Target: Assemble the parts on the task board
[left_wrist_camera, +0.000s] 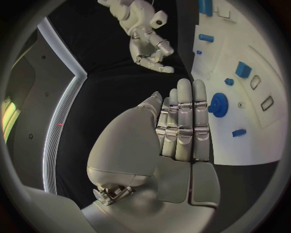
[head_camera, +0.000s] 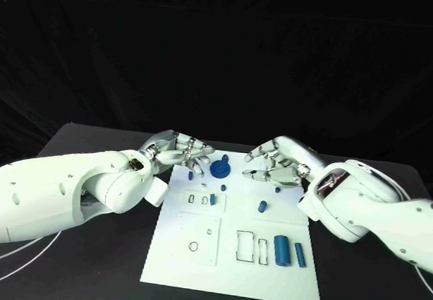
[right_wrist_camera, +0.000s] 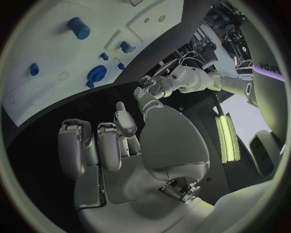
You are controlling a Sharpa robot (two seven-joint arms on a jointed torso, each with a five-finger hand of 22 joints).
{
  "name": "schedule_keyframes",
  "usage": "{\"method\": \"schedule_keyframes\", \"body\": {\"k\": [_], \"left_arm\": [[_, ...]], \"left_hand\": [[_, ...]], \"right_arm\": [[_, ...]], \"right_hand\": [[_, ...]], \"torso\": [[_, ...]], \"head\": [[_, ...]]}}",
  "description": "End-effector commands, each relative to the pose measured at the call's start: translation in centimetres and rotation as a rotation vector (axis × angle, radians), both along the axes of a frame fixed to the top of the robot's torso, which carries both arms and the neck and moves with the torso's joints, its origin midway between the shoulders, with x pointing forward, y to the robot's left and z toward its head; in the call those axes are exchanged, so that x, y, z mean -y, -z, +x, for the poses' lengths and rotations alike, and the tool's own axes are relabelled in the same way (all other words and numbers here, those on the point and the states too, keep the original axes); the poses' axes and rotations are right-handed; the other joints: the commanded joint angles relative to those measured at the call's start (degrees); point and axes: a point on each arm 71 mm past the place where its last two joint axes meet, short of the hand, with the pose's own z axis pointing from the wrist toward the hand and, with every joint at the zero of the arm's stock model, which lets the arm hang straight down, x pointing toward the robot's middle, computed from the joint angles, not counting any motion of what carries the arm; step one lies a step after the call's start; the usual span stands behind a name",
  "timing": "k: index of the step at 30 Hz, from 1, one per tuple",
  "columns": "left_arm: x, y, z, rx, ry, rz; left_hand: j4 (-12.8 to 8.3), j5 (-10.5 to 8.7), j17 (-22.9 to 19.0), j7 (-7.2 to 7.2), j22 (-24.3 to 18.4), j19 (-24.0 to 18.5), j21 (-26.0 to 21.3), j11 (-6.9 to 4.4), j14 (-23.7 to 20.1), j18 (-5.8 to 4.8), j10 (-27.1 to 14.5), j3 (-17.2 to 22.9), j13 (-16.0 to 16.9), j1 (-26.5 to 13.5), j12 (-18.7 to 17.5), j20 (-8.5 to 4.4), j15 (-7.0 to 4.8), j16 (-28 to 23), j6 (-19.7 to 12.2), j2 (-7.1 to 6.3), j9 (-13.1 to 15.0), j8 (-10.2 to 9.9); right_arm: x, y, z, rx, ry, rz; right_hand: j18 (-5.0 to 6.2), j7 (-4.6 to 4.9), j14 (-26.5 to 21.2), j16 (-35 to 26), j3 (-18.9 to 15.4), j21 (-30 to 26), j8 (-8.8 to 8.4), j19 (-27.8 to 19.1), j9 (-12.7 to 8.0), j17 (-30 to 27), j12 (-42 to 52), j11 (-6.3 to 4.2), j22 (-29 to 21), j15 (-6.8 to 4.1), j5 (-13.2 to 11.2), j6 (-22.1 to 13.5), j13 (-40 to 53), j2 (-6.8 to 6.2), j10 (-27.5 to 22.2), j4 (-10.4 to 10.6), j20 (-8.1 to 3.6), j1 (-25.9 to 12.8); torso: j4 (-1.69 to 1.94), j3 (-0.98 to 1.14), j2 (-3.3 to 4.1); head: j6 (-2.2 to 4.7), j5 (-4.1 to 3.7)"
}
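While both hands hover at the far end of the board (head_camera: 231, 279), neither holds anything.

Left hand (head_camera: 179, 149): fingers extended, straight and close together in its wrist view, palm bare; it sits over the board's far left corner, just beside the gear (head_camera: 222, 169). The fingertips (left_wrist_camera: 193, 90) do not touch the board.

Right hand (head_camera: 280, 160): fingers partly curled, apart from one another, nothing in them (its wrist view shows the palm bare); it sits over the far right part of the board, near the gear's other side.

Board: white plate, lying flat in the middle of the black table (head_camera: 94, 146), long side running away from the robot.

Parts, all blue:
- gear, round and toothed, at the far end between the two hands;
- two cylinders (head_camera: 281, 251), one thick, one thin, lying side by side at the near right, beside outlined rectangular slots;
- short peg (head_camera: 262, 206), standing mid-board toward the right;
- small pieces (head_camera: 220, 186) just nearer than the gear (shapes too small to tell).
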Motion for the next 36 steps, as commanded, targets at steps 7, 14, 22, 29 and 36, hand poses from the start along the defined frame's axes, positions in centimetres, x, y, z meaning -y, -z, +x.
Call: {"method": "schedule_keyframes", "body": {"k": [7, 14, 22, 29, 36], "left_arm": [[0.9, 1.2, 0.3, -0.125, 0.228, 0.620], [1.9, 1.2, 1.3, -0.144, 0.231, 0.885], [3.6, 0.6, 2.4, -0.141, 0.203, 1.033], [4.4, 0.5, 2.8, -0.159, 0.185, 1.075], [4.9, 0.7, 3.2, -0.180, 0.182, 1.100]], "left_hand": [[3.19, -0.54, 58.56, -2.38, 48.38, 15.16, 38.44, -1.90, 9.47, -6.16, -4.60, -2.66, 22.12, -10.34, 23.72, -2.61, -1.91, 53.97, -0.96, 0.53, 6.66, 6.53], [3.83, -0.32, 63.18, -3.30, 54.28, 16.60, 42.24, -2.97, 11.01, -6.92, -0.16, -9.41, 44.70, -17.85, 45.61, -3.30, -2.82, 57.37, -1.49, 1.34, 12.74, 12.65], [4.00, -0.35, 64.04, -4.09, 58.17, 18.16, 44.35, -3.59, 11.32, -7.59, 1.00, -15.61, 51.80, -18.88, 51.94, -3.78, -3.43, 58.01, -4.02, 3.31, 19.96, 18.44], [4.05, -0.34, 64.04, -4.17, 58.85, 18.41, 44.70, -3.64, 11.32, -7.70, 1.04, -17.54, 52.61, -19.23, 52.53, -3.81, -3.47, 58.01, -4.97, 4.05, 22.14, 19.78], [4.03, -0.34, 64.04, -4.20, 59.08, 18.49, 44.81, -3.66, 11.32, -7.73, 0.96, -18.16, 52.73, -19.12, 52.57, -3.82, -3.49, 58.01, -5.33, 4.48, 22.99, 20.25]], "right_arm": [[3.8, -0.8, 0.3, -0.155, 0.050, 0.137], [4.9, -1.0, 0.3, -0.148, 0.080, 0.127], [5.4, -0.9, 0.4, -0.139, 0.097, 0.111], [5.5, -0.9, 0.5, -0.141, 0.106, 0.104], [5.6, -0.8, 0.6, -0.142, 0.112, 0.099]], "right_hand": [[1.11, -0.16, 3.99, -0.58, -1.20, -0.93, 0.32, -0.43, 0.07, 6.61, -0.78, -0.25, 8.44, -0.37, 0.77, 0.00, -0.61, 0.03, -0.48, 0.48, -0.09, -0.19], [1.12, -0.13, 3.97, -0.65, -1.59, -1.05, 0.27, -0.47, 0.05, 6.52, -0.97, -0.22, 8.38, -0.35, 0.92, -0.30, -0.81, -0.05, -0.67, 0.65, -0.11, -0.34], [1.12, -0.12, 3.98, -0.66, -1.82, -1.05, 0.30, -0.44, 0.06, 6.55, -0.97, -0.21, 8.40, -0.35, 1.10, -0.38, -0.82, -0.04, -0.66, 0.79, -0.11, -0.46], [1.12, -0.13, 3.98, -0.66, -1.91, -1.07, 0.32, -0.45, 0.07, 6.55, -0.95, -0.21, 8.39, -0.35, 1.17, -0.40, -0.81, -0.05, -0.64, 0.84, -0.11, -0.49], [1.11, -0.13, 3.97, -0.71, -2.02, -1.07, 0.35, -0.43, 0.08, 6.48, -0.94, -0.21, 8.40, -0.35, 1.27, -0.41, -0.81, -0.03, -0.63, 0.90, -0.12, -0.53]], "torso": [[-0.36, 0.92, -1.42], [-0.28, 1.14, -1.76], [-0.39, 1.10, -1.76], [-0.32, 1.12, -1.70], [-0.30, 1.06, -1.68]], "head": [[-0.78, 0.77], [-0.99, 0.93], [-1.13, 0.67], [-1.30, 0.68], [-1.44, 0.77]]}}
